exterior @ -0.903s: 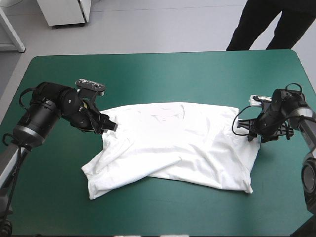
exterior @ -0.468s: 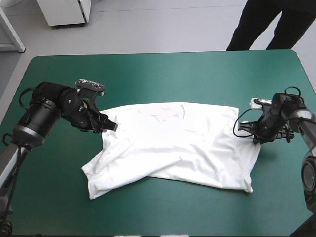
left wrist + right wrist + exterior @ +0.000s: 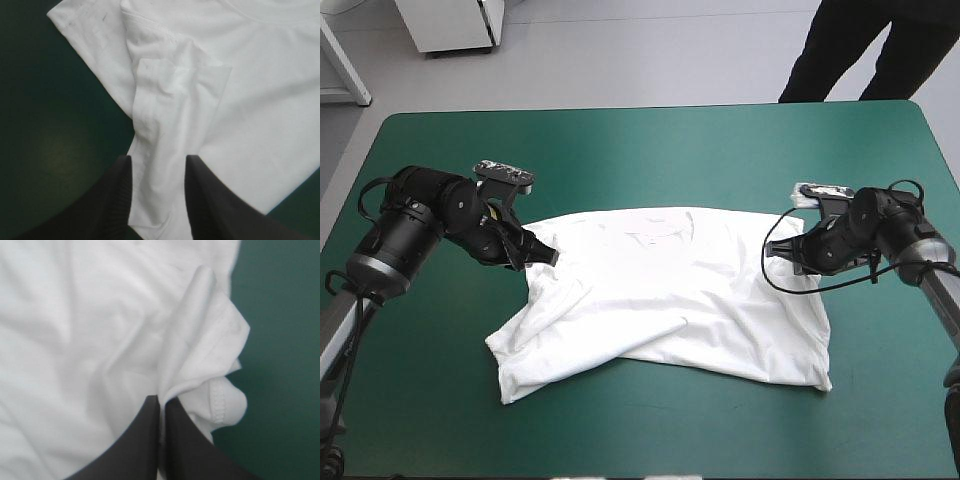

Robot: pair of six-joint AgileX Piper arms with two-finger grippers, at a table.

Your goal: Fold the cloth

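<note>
Fingers point(image 3: 117, 200) of the left end effector point(image 3: 157, 161) stand apart in the left wrist view, released, with a creased band of the white T-shirt point(image 3: 250, 100) running between them; whether they touch the cloth cannot be told. Beside that band the teal-green cover of the surface point(image 3: 50, 125) shows bare. In the high view this end effector point(image 3: 542, 255) is raised at the garment's edge on the surface's left side. The T-shirt point(image 3: 680, 290) lies spread near the middle of the surface point(image 3: 670, 150), neckline point(image 3: 655, 232) toward the far edge, mostly flat but rumpled. Its near left corner point(image 3: 510, 385) trails out toward the near edge, and a long diagonal crease crosses the lower body. Bare cover surrounds it on all sides. At the garment's opposite edge the right end effector point(image 3: 792, 256) reaches in from the right. The right wrist view shows this end effector point(image 3: 161, 402) clenched, its black fingers all but closed on a pinched ridge of white cloth that rises between them. Just beside it the hemmed sleeve point(image 3: 225, 400) bunches in a small fold, its stitched edge visible, with teal-green cover beyond.
</note>
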